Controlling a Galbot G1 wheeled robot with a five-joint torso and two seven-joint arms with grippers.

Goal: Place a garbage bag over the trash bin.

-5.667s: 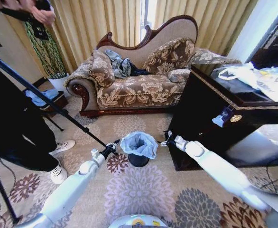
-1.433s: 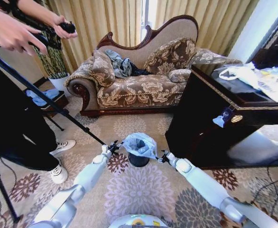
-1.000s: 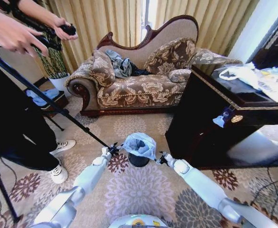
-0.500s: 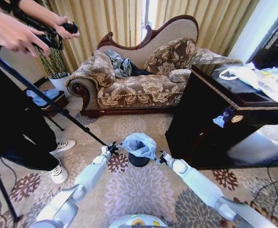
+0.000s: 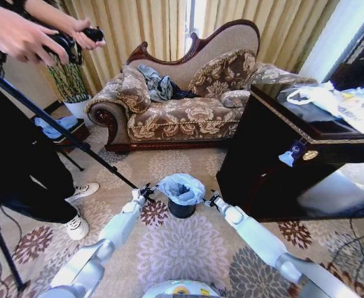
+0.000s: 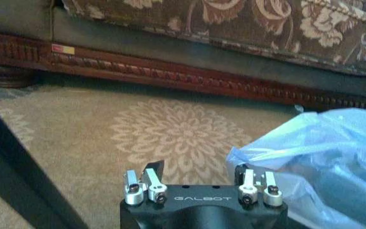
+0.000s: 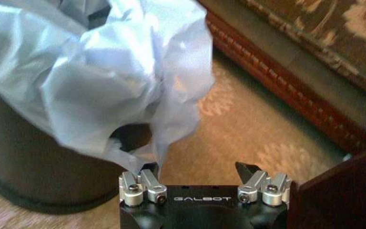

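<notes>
Where garbage bag [image 7: 100,71] drapes, trash bin [image 7: 30,157] shows.

A: Status of the trash bin [image 5: 181,209]?
B: Small, black, cylindrical. Upright on the patterned carpet in front of the sofa.
A: And the garbage bag [image 5: 181,188]?
B: Pale blue, translucent, crinkled. Draped over the bin mouth, hanging unevenly down the outer wall; the lower wall remains exposed.

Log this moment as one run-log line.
stage: bag fitting | garbage bag: draped over trash bin rim | left gripper: open, beside bag | right gripper: open, beside bag | bin on carpet
</notes>
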